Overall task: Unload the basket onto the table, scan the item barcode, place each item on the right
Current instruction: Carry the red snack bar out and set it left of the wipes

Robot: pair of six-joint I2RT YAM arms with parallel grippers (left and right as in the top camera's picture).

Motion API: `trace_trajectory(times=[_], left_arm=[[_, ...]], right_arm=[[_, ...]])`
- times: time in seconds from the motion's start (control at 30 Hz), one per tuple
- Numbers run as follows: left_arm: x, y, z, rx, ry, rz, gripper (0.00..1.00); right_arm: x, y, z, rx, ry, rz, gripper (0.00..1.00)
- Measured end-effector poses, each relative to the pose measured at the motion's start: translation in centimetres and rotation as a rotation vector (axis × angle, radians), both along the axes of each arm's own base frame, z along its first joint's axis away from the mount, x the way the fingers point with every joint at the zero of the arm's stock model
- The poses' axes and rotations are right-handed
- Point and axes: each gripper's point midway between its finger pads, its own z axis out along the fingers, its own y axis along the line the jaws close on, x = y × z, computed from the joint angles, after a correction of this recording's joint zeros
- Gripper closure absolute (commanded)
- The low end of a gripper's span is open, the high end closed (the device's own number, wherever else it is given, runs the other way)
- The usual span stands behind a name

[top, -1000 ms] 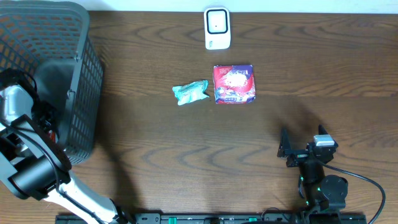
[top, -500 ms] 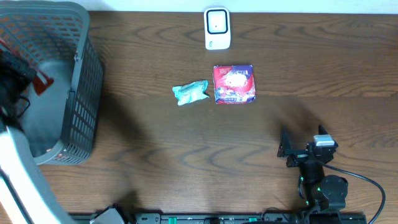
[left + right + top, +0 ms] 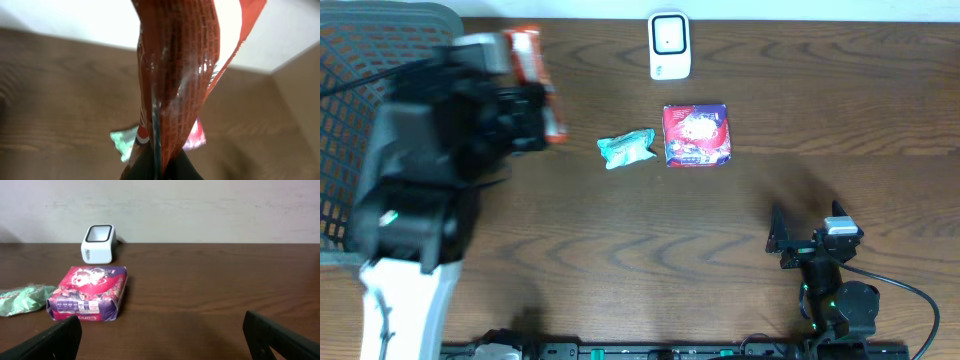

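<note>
Glossy red packet [image 3: 180, 75] upright, pinched between dark fingers [image 3: 136, 171], above the brown bench [image 3: 60, 100]; green wrapper [image 3: 122, 142] and purple pack [image 3: 198, 140] behind.

The left arm [image 3: 415, 190] is lifted high off the counter, so it looms large on the left of the overhead view, its white lower link running up into a black wrist. The left tool [image 3: 156, 169] is clamped tight on a red packet [image 3: 180, 75], which hangs upright between its fingers. The right arm [image 3: 840, 300] sits low near the front edge of the counter. The right tool [image 3: 161, 339] is level, with its two black fingers [image 3: 55, 340] spread wide apart and holding nothing.
</note>
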Motion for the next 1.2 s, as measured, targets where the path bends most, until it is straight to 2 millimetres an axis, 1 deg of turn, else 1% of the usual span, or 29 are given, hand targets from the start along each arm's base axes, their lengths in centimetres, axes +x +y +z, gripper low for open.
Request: trace_trajectory(times=[0.07,0.13,0.23,0.27,0.37,0.43,0.47,0.53,0.6,0.63,0.67,0.7,0.73,0.8,0.93,1.03,1.07,1.1,1.17,1.2], left_arm=[[1.1,-2.0,-2.3,0.050,0.057,-0.022,0.93],[2.2,-3.4,-4.7,0.093,0.111,-0.030,0.93],[4.4,-5.0,-9.7,0.162,0.229,-0.002,0.93],[5.2,-5.3,-11.7,0.179,0.278,0.018,0.93],[7.0,-5.7,-17.4,0.218,0.408,0.072,0.93],[7.9,-5.7,-21.2,0.246,0.485,0.103,0.93],[8.2,-5.6,-22.8,0.264,0.512,0.117,0.93],[8.9,-5.1,-25.7,0.304,0.551,0.154,0.93],[9.4,-4.7,-27.6,0.338,0.572,0.182,0.92],[9.5,-4.4,-28.5,0.355,0.583,0.192,0.84],[9.6,-4.3,-28.9,0.365,0.587,0.201,0.69],[9.6,-4.1,-29.2,0.370,0.589,0.210,0.50],[9.6,-4.0,-29.2,0.376,0.588,0.212,0.38],[9.8,-3.9,-28.8,0.377,0.572,0.222,0.26],[9.9,-3.7,-28.1,0.389,0.552,0.216,0.22],[9.9,-3.6,-26.4,0.398,0.509,0.196,0.22],[10.0,-3.6,-25.4,0.394,0.487,0.191,0.22],[10.0,-3.4,-23.9,0.385,0.456,0.189,0.22],[9.9,-2.5,-19.4,0.345,0.358,0.205,0.22],[9.8,-1.7,-17.0,0.319,0.307,0.225,0.22]], right_arm=[[0.0,0.0,0.0,0.000,0.000,0.000,0.01],[0.0,0.0,0.0,0.000,0.000,0.000,0.01],[0.0,0.0,0.0,0.000,0.000,0.000,0.01],[0.0,0.0,0.0,0.000,0.000,0.000,0.01],[0.0,0.0,0.0,0.000,0.000,0.000,0.01],[0.0,0.0,0.0,0.000,0.000,0.000,0.01],[0.0,0.0,0.0,0.000,0.000,0.001,0.01],[0.0,0.0,0.0,0.000,0.000,0.000,0.01],[0.0,0.0,0.0,0.000,0.000,0.001,0.01],[0.0,0.0,0.0,0.000,0.000,0.000,0.01],[0.0,0.0,0.0,0.000,0.000,0.000,0.01],[0.0,0.0,0.0,0.000,0.000,0.000,0.01],[0.0,0.0,0.0,0.000,0.000,0.000,0.01],[0.0,0.0,0.0,0.000,0.000,0.000,0.01],[0.0,0.0,0.0,0.000,0.000,0.000,0.01],[0.0,0.0,0.0,0.000,0.000,0.001,0.01],[0.0,0.0,0.0,0.000,0.000,0.000,0.01],[0.0,0.0,0.0,0.000,0.000,0.001,0.01],[0.0,0.0,0.0,0.000,0.000,0.000,0.01],[0.0,0.0,0.0,0.000,0.000,0.000,0.01]])
